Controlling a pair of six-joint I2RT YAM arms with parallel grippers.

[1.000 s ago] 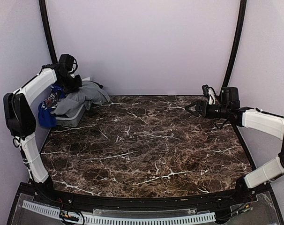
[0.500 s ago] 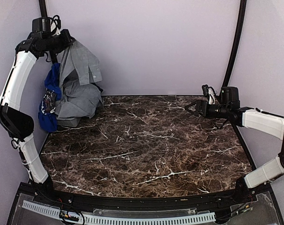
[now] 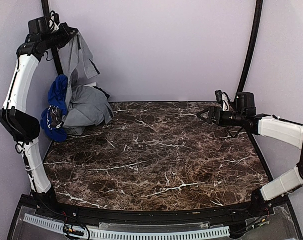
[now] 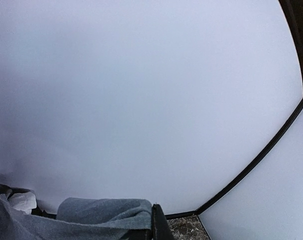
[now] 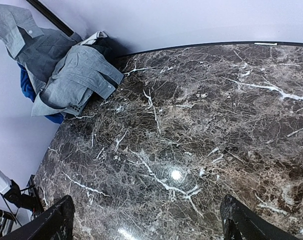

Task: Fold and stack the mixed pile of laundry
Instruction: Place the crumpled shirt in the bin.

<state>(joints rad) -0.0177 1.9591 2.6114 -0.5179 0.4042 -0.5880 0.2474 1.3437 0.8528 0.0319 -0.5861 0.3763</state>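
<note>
1. The left arm reaches high at the far left, and the left gripper (image 3: 73, 36) is clamped tight on a fold of the light-grey polo shirt (image 3: 81, 62).
2. The shirt hangs from that grip: its upper part is in the air against the back wall, while its lower part lies bunched on the laundry pile (image 3: 89, 107) below.
3. The pile sits in the far left corner of the marble table (image 3: 156, 155), on and around the basket (image 3: 75, 131), of which only a low edge shows.
4. A royal-blue T-shirt (image 3: 56, 95) with a printed patch droops over the left side of the pile, beside the grey cloth.
5. The right gripper (image 3: 202, 114) hovers above the far right part of the table, jaws spread wide with nothing between them, pointing left toward the pile and well apart from it
</note>
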